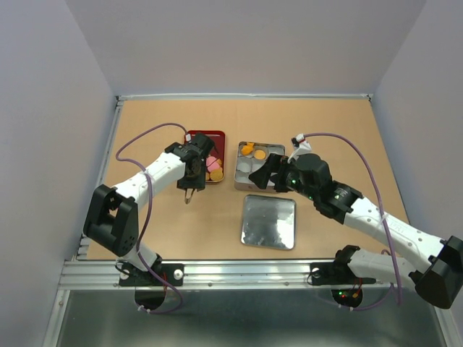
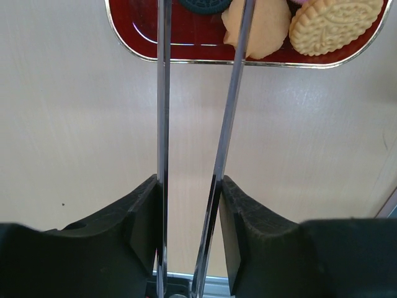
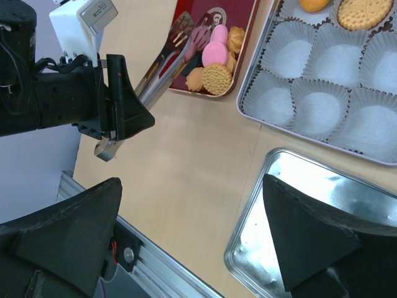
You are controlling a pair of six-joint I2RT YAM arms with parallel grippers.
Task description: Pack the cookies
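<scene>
The cookies lie in a red tray: pink, yellow, orange and dark ones. They also show in the right wrist view. My left gripper holds metal tongs. The tongs' tips reach over the tray's near edge, above a dark cookie and a pale orange one; the tips themselves are cut off. A silver tin of white paper cups holds two orange cookies. My right gripper is open and empty at the tin's near left corner.
The tin's lid lies face up in front of the tin and shows in the right wrist view. Most paper cups hold nothing. The table's metal front rail runs along the near edge.
</scene>
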